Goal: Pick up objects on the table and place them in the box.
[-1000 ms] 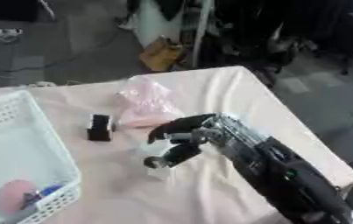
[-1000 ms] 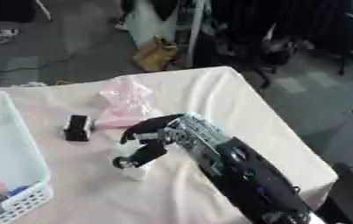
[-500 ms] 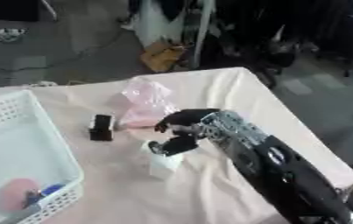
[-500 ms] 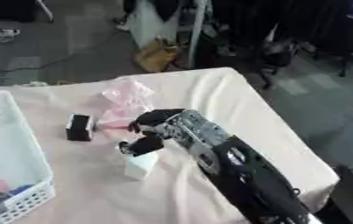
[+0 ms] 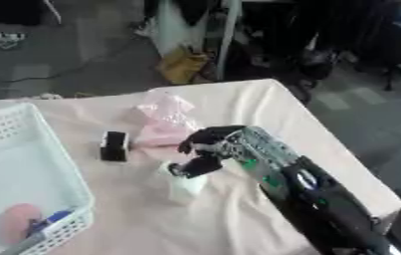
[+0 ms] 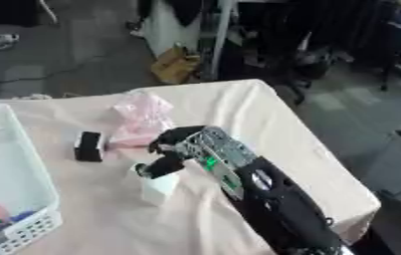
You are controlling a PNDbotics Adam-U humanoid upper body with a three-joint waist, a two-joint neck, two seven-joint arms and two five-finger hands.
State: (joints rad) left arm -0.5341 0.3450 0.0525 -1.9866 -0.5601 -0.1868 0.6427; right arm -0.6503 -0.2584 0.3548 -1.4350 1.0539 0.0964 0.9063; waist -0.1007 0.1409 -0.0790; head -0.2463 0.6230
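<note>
My right hand (image 5: 208,151) reaches in from the lower right, its fingers open above a small white block (image 5: 182,187) that stands on the pale tablecloth. Just behind the hand lies a pink crumpled bag (image 5: 162,121). A small black object (image 5: 114,146) sits to the left of the bag, apart from the hand. The white mesh box (image 5: 64,169) stands at the left edge and holds a pink round thing (image 5: 15,225) and a blue thing (image 5: 52,219). My left hand does not show.
The table's right edge (image 5: 353,164) drops off close behind my right arm. Beyond the far edge are a brown bag (image 5: 184,63) on the floor, chairs and cables. Bare cloth (image 5: 151,229) lies in front of the white block.
My right hand's fingers, still open, have moved a little over the white block. The block stands in the same place on the cloth.
</note>
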